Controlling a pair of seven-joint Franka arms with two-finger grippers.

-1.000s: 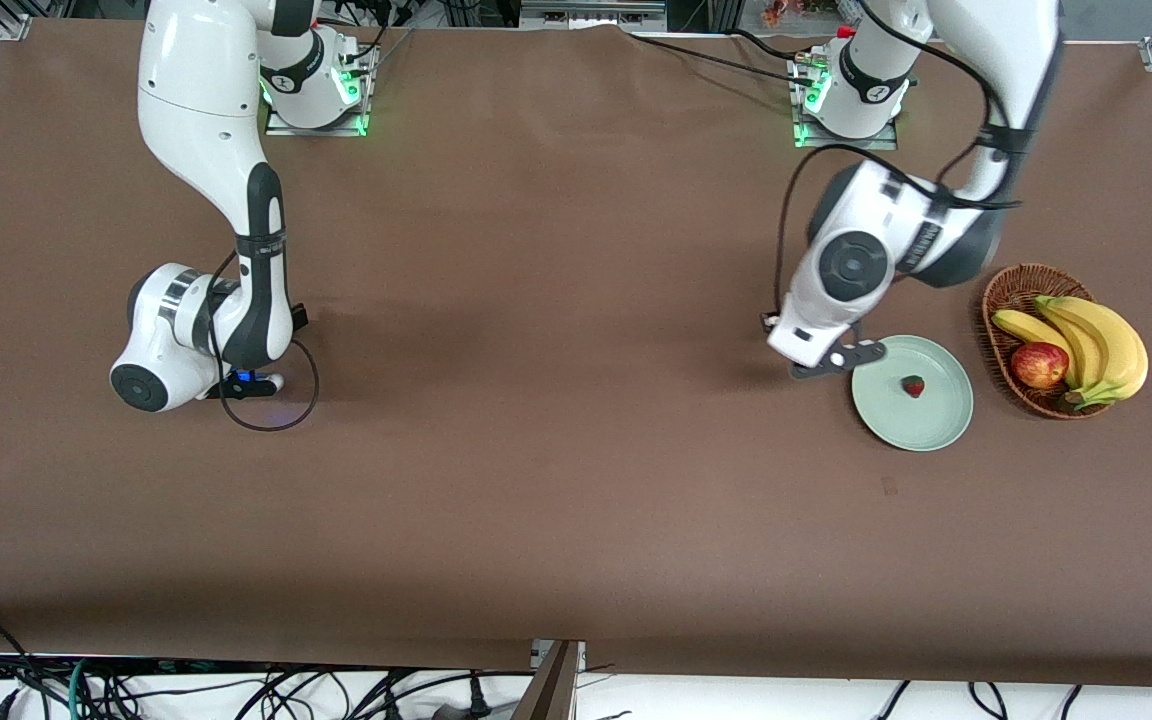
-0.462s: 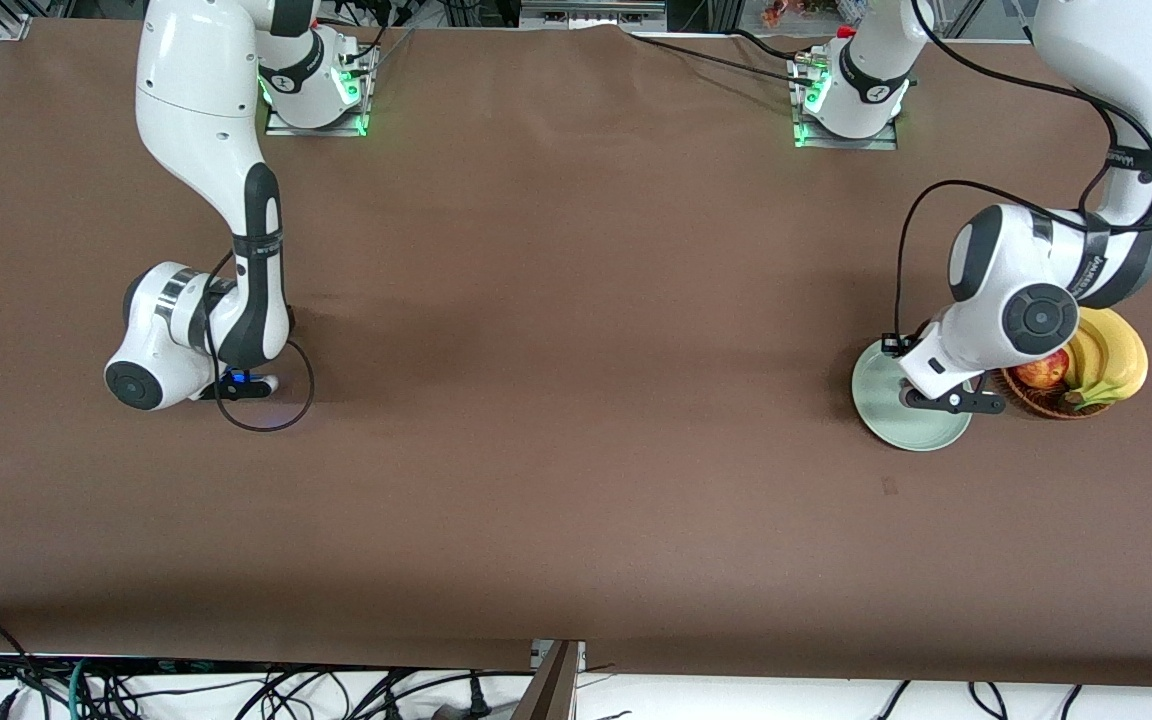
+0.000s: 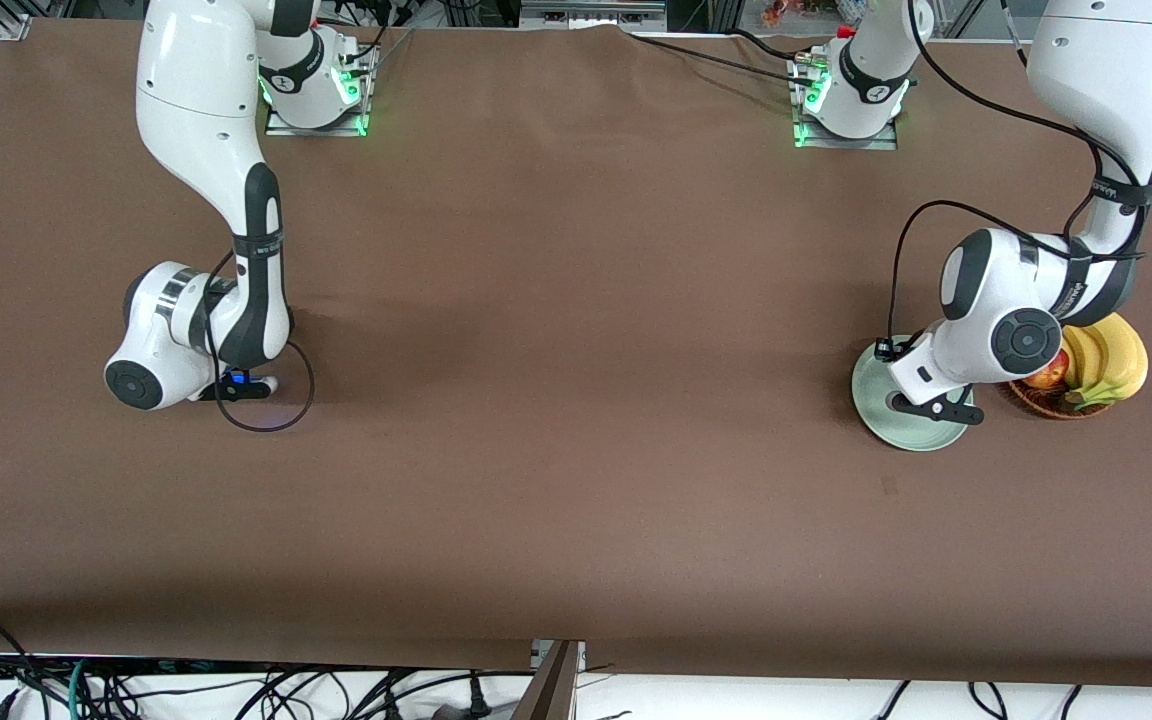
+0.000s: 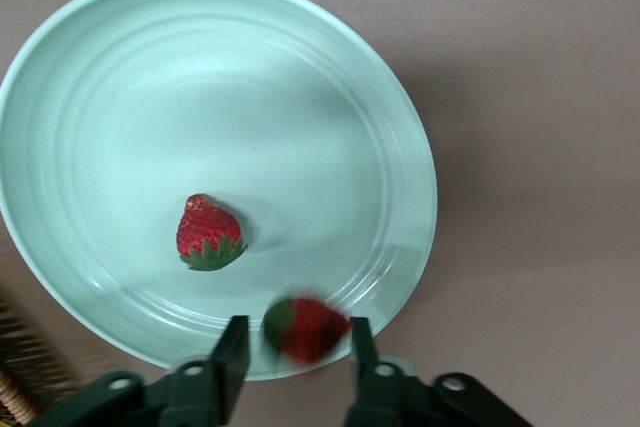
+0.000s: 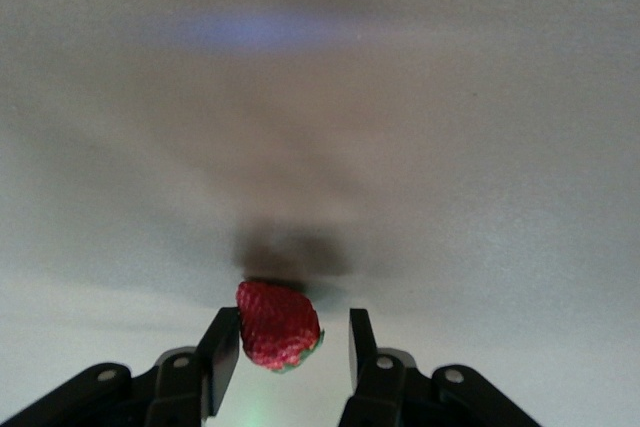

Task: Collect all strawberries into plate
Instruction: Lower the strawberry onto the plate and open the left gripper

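Observation:
My left gripper [image 3: 941, 410] hangs low over the pale green plate [image 3: 884, 420], open. In the left wrist view a blurred strawberry [image 4: 305, 329] shows loose between its fingers [image 4: 298, 327], with a gap on each side, above the plate's rim [image 4: 405, 247]. Another strawberry [image 4: 208, 234] lies on the plate. My right gripper [image 3: 241, 385] is down at the table toward the right arm's end. It stands open [image 5: 293, 319] around a third strawberry [image 5: 275, 327], which touches one finger and is clear of the other. The front view hides all three berries.
A wicker basket [image 3: 1046, 407] with bananas [image 3: 1114, 360] and a red apple [image 3: 1044, 375] stands right beside the plate, partly under my left arm. A black cable [image 3: 266, 425] loops from my right arm by its gripper.
My left arm swung from beside the plate to over it, covering the berry that showed there. My right arm barely shifted.

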